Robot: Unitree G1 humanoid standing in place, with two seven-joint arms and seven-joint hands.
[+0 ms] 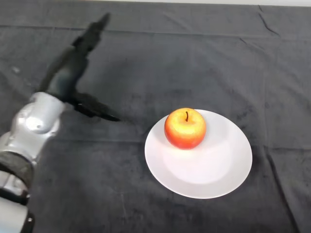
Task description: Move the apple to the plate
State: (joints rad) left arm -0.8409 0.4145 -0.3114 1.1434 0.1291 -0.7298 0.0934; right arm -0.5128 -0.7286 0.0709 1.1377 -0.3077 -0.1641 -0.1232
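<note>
Dark cloth [194, 58]; plate [218, 179] with apple [185, 128]

Left arm of the humanoid [34, 127]: a silver-grey, rounded metallic shell with a smooth, softly glossy surface, entering from the near left. Nearer the body the shell is broken by a dark band and black segments between pale grey housings. At the wrist the silver casing gives way to a matte black robot hand [73, 68], built of thick, tapering fingers and a separate black thumb.
</note>
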